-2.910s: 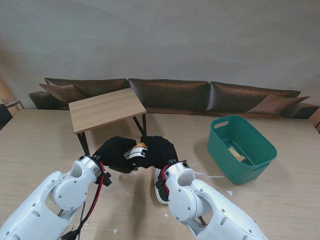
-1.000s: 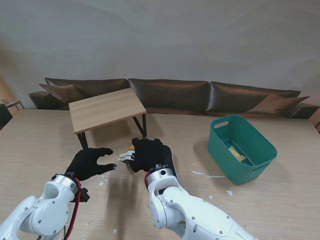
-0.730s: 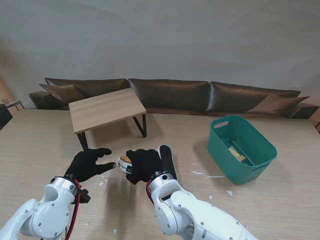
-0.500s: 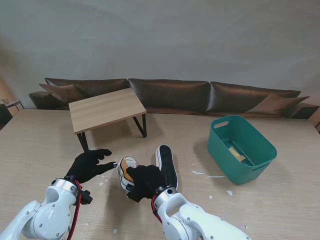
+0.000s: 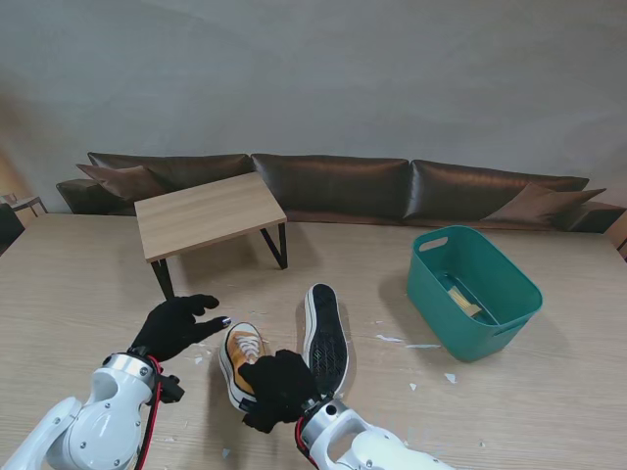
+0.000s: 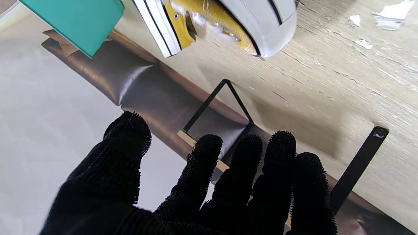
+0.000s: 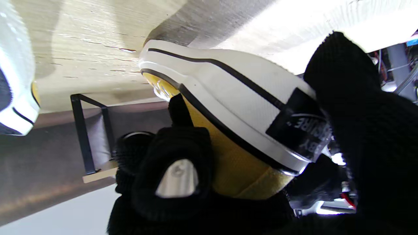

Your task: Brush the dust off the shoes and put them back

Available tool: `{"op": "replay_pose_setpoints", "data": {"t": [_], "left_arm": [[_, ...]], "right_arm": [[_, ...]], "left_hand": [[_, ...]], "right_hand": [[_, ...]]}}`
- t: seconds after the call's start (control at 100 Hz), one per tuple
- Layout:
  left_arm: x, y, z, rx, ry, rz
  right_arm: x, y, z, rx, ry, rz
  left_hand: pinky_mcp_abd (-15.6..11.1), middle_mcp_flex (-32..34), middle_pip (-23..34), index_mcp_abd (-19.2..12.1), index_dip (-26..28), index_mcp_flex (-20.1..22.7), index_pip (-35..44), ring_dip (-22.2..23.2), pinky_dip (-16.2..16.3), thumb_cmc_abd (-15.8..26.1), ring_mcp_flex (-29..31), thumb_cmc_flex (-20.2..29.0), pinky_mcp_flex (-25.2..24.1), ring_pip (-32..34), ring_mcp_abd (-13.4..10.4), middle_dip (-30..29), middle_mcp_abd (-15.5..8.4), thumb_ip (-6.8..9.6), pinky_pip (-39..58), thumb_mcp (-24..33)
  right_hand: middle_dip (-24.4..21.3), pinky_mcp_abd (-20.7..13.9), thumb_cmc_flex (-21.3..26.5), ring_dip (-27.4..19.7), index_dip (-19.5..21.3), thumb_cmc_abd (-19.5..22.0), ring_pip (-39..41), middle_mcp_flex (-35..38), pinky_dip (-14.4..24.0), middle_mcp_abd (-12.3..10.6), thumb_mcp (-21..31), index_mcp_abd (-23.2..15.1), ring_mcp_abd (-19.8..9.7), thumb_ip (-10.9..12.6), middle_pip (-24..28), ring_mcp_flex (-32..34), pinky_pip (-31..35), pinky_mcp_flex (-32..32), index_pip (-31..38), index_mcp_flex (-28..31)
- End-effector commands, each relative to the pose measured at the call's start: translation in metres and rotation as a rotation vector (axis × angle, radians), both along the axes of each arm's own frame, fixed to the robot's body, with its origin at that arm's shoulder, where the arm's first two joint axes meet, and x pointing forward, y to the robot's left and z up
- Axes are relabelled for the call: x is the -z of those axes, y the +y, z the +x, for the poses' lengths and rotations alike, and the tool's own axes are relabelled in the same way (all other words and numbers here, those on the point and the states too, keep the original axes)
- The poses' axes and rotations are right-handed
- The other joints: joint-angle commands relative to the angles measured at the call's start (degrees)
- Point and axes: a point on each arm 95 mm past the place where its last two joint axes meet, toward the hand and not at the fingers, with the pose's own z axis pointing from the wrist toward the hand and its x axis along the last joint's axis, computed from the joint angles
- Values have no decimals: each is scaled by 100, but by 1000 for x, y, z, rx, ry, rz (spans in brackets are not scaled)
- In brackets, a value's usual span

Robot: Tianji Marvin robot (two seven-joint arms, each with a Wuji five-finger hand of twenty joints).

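Observation:
A yellow canvas shoe (image 5: 238,354) with a white sole points its toe away from me, sole toward the table. My right hand (image 5: 278,388) is shut on its heel. In the right wrist view my fingers (image 7: 178,153) wrap the yellow heel and the thumb presses the white sole (image 7: 241,91). The second shoe (image 5: 324,338) lies upside down just to the right, black tread showing. My left hand (image 5: 177,325) hovers open to the left of the held shoe, fingers spread. The left wrist view shows that shoe's white toe cap (image 6: 271,26) beyond my fingertips (image 6: 241,153).
A green basket (image 5: 500,304) with something pale inside stands at the right. A small wooden side table (image 5: 206,213) on black legs stands farther off to the left. White paper scraps (image 5: 390,340) dot the table around the shoes. A brown sofa runs along the back.
My right hand has drawn the yellow shoe nearer to me and lowered it, uncovering the second shoe lying upside down. The left hand has let go and stays open on the left.

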Motion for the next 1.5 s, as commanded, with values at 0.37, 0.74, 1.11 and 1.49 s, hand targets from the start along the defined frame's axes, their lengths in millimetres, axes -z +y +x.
{"op": "replay_pose_setpoints", "data": {"t": [0.37,0.74,1.11,1.49], "left_arm": [[2,-3,-4,-3,19,-23],[4,-5,-2,-10,30,-38],[6,-5,-1,-4,43,-41],[8,-7,-1,-8,47,-47]], "right_arm": [[18,3,-28,-89,-16,-71],[28,2,-28,-104,21,-124],[33,6,-29,-53,-21,-158],[32,3,-28,-34,-1,-185]], "left_hand": [[-19,81,35,92,28,56,8,90,70,415,-25,90,-133,46,236,67,133,210,269,-242],[-2,92,35,118,34,81,4,95,79,518,-22,174,-144,32,287,67,160,237,281,-426],[-3,91,35,120,40,84,1,100,81,545,-26,234,-155,18,294,67,162,258,276,-544],[-4,85,35,116,40,70,-6,107,85,562,-44,258,-165,22,278,67,157,269,271,-610]], "right_hand": [[-717,626,675,-590,-272,804,-1092,723,-129,-1348,1127,-1145,-175,710,-40,-238,-676,1488,-921,442],[-759,405,856,-766,-1200,452,-1627,263,-188,-1392,1088,-1098,-236,676,-453,-232,-895,1134,-1544,-385],[-1042,426,-83,-905,332,-264,-2203,-891,-348,-1447,1063,-809,-81,1352,234,-507,-1230,252,-2526,-1489],[-1299,519,-653,-1109,145,75,-2747,-1753,-603,-1313,738,-687,239,1318,92,-1427,-1736,-607,-2842,-2214]]}}
